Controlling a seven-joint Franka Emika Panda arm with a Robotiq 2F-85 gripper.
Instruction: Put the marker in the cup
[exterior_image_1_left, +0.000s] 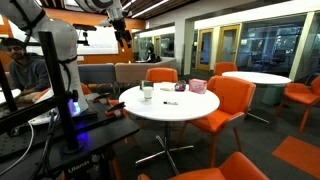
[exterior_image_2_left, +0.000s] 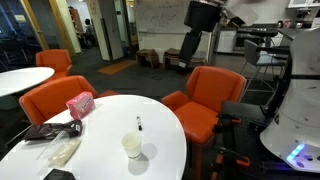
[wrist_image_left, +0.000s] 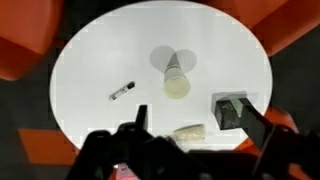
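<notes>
The marker (wrist_image_left: 122, 91) is a short dark stick lying flat on the round white table (wrist_image_left: 100, 60). It also shows in both exterior views (exterior_image_1_left: 170, 102) (exterior_image_2_left: 139, 124). The pale cup (wrist_image_left: 176, 80) stands upright near the table's middle, a little apart from the marker, and shows in both exterior views (exterior_image_1_left: 147, 92) (exterior_image_2_left: 131, 146). My gripper (wrist_image_left: 203, 122) is open and empty, high above the table. It appears near the top of both exterior views (exterior_image_1_left: 122, 30) (exterior_image_2_left: 205, 15).
A pink box (exterior_image_2_left: 79, 103) stands near the table's edge. A clear plastic bag (wrist_image_left: 190, 131) and a low dark object (wrist_image_left: 228, 110) lie on the table. Orange chairs (exterior_image_2_left: 200, 95) ring the table. A second white table (exterior_image_1_left: 255, 77) stands behind.
</notes>
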